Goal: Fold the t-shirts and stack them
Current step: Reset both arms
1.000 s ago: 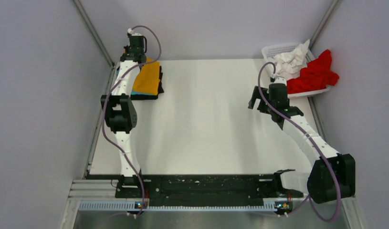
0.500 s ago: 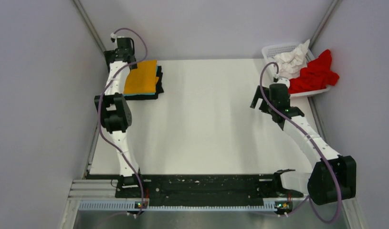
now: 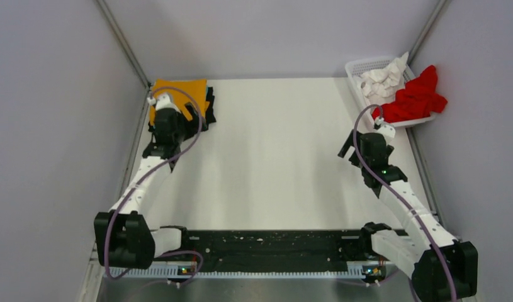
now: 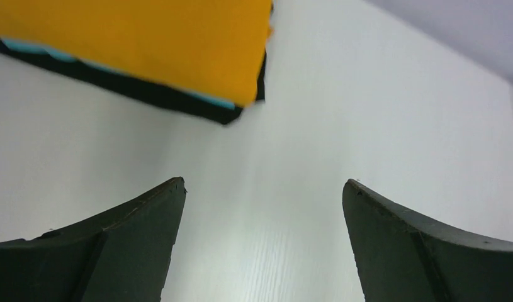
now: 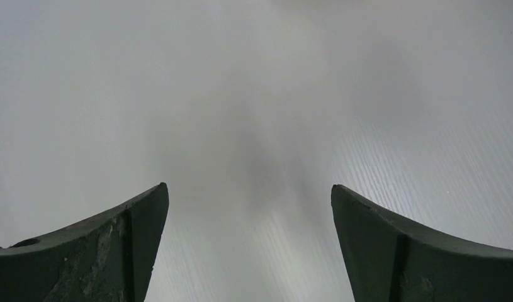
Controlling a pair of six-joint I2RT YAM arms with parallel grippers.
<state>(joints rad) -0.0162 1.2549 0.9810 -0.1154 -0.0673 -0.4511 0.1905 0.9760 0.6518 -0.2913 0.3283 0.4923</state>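
Note:
A folded mustard-orange t-shirt (image 3: 186, 93) tops a stack at the far left, with a black t-shirt (image 3: 209, 114) under it. In the left wrist view the orange shirt (image 4: 134, 38) lies over a thin turquoise edge (image 4: 27, 47) and black cloth (image 4: 197, 110). My left gripper (image 3: 170, 129) (image 4: 263, 182) is open and empty over the stack's near edge. A red t-shirt (image 3: 416, 99) and a crumpled white t-shirt (image 3: 378, 80) lie in the basket at the far right. Open and holding nothing, my right gripper (image 3: 357, 151) (image 5: 248, 187) hangs over bare table in front of the basket.
The white mesh basket (image 3: 360, 65) stands in the far right corner, the red shirt spilling over its side. Grey walls close the table on the left, back and right. The white tabletop (image 3: 272, 157) stretches between the two arms.
My left gripper opened and let go of the orange shirt, which now lies flat on the stack. The left arm drew back toward me. The right arm moved slightly nearer.

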